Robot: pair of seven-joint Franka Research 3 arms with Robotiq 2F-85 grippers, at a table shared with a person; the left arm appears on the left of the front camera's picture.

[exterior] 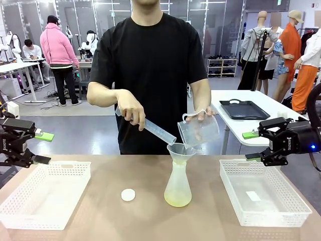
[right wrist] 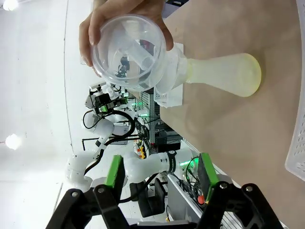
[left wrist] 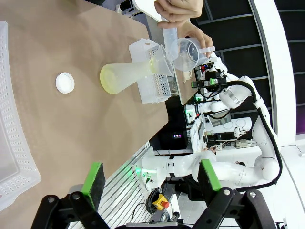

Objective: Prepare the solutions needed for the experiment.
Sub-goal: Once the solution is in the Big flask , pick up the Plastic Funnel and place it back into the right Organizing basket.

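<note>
The left gripper [exterior: 44, 147], its arm cut off at the frame edge, stands wide open and empty. At mid-table the pale yellow solution [exterior: 178, 202] lies shallow in a frosted translucent conical flask [exterior: 177, 183]. A person's hand [exterior: 203, 115] tips a clear plastic beaker [exterior: 198, 133] over its clear plastic funnel [exterior: 179, 150]; any stream is too faint to see. The right gripper [exterior: 251, 145] is spread open, holding nothing.

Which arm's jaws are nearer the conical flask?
Right. Right arm: by the right basket's inner far corner, near the conical flask. Left arm: by the left basket's outer far corner.
</note>
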